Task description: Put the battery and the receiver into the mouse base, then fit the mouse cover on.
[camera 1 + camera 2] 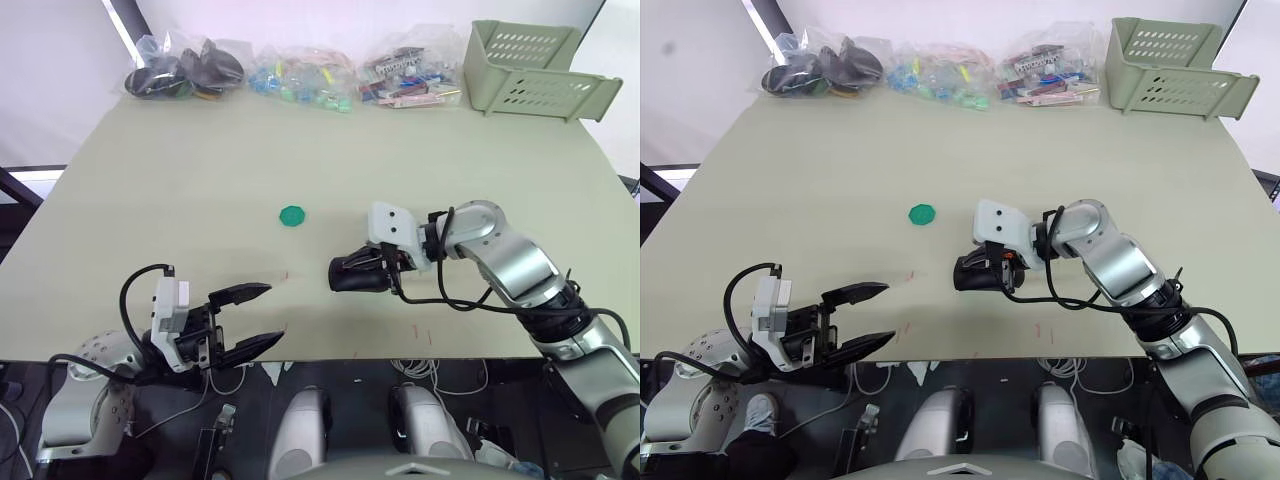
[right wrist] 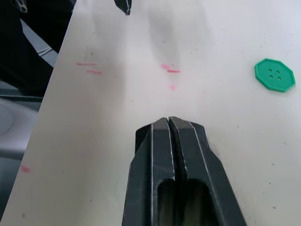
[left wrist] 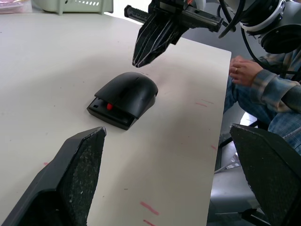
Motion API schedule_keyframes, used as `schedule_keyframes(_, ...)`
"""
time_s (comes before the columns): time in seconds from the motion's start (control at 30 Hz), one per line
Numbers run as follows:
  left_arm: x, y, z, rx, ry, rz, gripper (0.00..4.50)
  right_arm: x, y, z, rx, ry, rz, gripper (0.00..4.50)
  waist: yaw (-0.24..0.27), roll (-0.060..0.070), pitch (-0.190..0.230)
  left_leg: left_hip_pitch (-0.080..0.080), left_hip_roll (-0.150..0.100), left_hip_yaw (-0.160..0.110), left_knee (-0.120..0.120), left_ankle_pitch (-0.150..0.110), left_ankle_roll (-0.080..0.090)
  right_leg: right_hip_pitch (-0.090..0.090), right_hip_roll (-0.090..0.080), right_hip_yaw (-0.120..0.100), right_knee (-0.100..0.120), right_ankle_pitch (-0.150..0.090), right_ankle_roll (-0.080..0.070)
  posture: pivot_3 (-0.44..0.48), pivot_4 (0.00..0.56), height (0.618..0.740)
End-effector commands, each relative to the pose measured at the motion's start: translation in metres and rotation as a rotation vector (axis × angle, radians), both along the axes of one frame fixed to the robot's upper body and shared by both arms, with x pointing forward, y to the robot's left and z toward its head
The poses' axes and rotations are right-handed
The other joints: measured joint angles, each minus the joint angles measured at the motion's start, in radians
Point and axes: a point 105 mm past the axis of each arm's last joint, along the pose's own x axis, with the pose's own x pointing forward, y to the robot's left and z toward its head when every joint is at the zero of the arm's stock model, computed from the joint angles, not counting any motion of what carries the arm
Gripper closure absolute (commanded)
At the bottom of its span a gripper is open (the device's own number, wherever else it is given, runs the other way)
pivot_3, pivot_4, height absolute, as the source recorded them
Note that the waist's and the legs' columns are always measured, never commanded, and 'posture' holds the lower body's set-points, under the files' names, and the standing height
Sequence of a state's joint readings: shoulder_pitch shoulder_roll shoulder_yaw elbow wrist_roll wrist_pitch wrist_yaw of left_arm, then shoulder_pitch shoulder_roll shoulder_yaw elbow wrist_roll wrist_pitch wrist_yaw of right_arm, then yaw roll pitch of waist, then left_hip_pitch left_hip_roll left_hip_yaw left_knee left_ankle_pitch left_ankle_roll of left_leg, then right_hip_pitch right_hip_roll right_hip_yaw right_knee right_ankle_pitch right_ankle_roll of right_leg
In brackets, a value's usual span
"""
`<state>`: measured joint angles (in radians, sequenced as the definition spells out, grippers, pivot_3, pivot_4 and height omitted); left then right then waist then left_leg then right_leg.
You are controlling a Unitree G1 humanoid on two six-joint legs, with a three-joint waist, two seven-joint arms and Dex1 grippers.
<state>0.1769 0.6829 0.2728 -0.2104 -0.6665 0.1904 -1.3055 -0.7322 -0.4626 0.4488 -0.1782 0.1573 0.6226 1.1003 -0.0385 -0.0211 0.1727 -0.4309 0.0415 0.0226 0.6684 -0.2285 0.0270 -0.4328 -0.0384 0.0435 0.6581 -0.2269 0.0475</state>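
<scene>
Your mouse cover (image 3: 129, 92) sits on the mouse base (image 3: 110, 113), centre-left in the left wrist view: glossy black shell, not fully seated, one end lifted, red part and base edge showing underneath.

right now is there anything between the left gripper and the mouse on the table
Nothing visible. In the left wrist view, bare table lies between the open left gripper and the mouse cover sitting on the mouse base. The shut right gripper hovers beyond it.

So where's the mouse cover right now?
The mouse cover sits partly on the mouse base near the table's front edge, just below the shut right gripper.
</scene>
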Motion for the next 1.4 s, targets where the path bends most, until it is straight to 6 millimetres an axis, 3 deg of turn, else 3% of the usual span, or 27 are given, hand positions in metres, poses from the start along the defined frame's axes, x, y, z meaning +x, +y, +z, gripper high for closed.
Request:
schedule_keyframes(0.03, 0.000, 0.001, 0.007, 0.012, -0.028, -0.010, 0.00, -0.003, 0.002, 0.008, 0.039, -0.025, -0.003, 4.17, 0.000, 0.000, 0.000, 0.000, 0.000, 0.000, 0.000, 0.000, 0.000, 0.000, 0.000, 0.000, 0.000, 0.000, 0.000, 0.000, 0.150, 0.740)
schedule_keyframes(0.43, 0.000, 0.001, 0.007, 0.013, -0.027, -0.013, 0.00, -0.007, 0.003, 0.007, 0.053, 0.041, -0.009, 4.17, 0.000, 0.000, 0.000, 0.000, 0.000, 0.000, 0.000, 0.000, 0.000, 0.000, 0.000, 0.000, 0.000, 0.000, 0.000, 0.000, 0.150, 0.740)
schedule_keyframes(1.13, 0.000, 0.000, 0.006, 0.011, -0.026, -0.016, 0.00, 0.000, 0.005, 0.001, 0.036, 0.012, -0.042, 4.17, 0.000, 0.000, 0.000, 0.000, 0.000, 0.000, 0.000, 0.000, 0.000, 0.000, 0.000, 0.000, 0.000, 0.000, 0.000, 0.000, 0.150, 0.740)
schedule_keyframes(1.4, 0.001, -0.001, 0.006, 0.013, -0.028, -0.015, 0.00, 0.010, -0.001, -0.025, -0.069, 0.027, -0.096, 4.17, 0.000, 0.000, 0.000, 0.000, 0.000, 0.001, 0.000, 0.000, 0.000, 0.000, 0.000, 0.000, 0.000, 0.000, 0.000, 0.000, 0.150, 0.740)
